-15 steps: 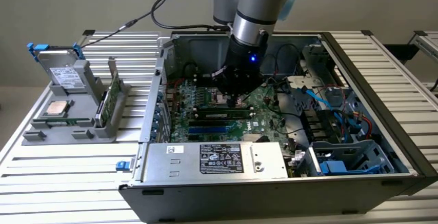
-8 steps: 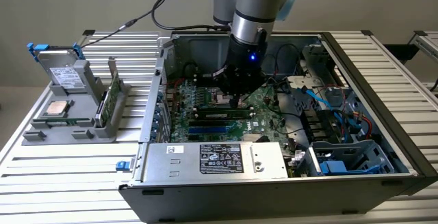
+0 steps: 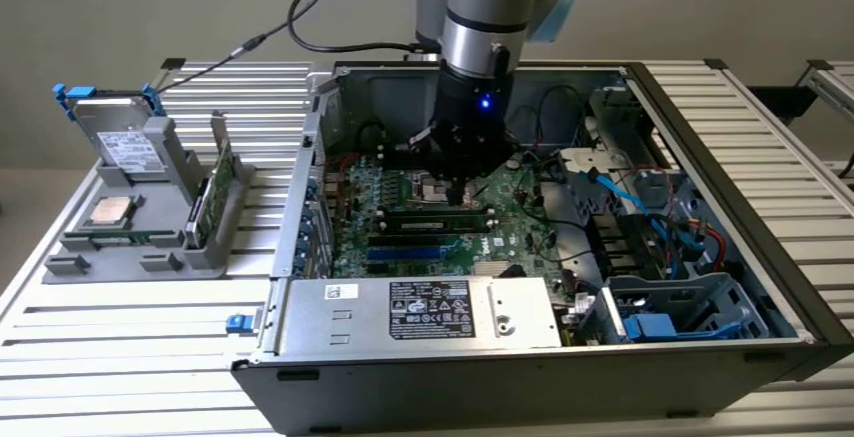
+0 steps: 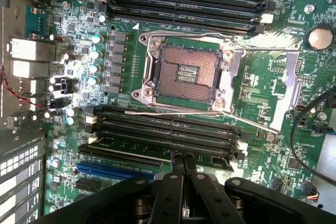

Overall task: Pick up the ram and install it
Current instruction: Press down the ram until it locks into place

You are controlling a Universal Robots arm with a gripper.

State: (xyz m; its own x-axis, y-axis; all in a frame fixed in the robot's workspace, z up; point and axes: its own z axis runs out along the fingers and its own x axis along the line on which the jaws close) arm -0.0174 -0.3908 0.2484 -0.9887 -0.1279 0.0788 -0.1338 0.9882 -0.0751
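Surface: slatted silver metal table (image 3: pixel 120 327), open grey PC case (image 3: pixel 561 377) centre frame.
Tool: black two-finger gripper (image 4: pixel 182 163) over green motherboard (image 3: pixel 514 192), fingers together, holding nothing.
Ram: long green circuit-board stick (image 3: pixel 430 223) lies seated in black slot, just below gripper, mid-frame.
Left: grey parts stand (image 3: pixel 147 222).

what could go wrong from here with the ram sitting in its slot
1. The gripper, fingers shut, sits over the middle of the ram; a push there might leave one end unlatched.
2. The open processor socket lies bare close by, so a sideways slip could hurt its contacts.
3. The socket lever runs beside the slots and could snag.
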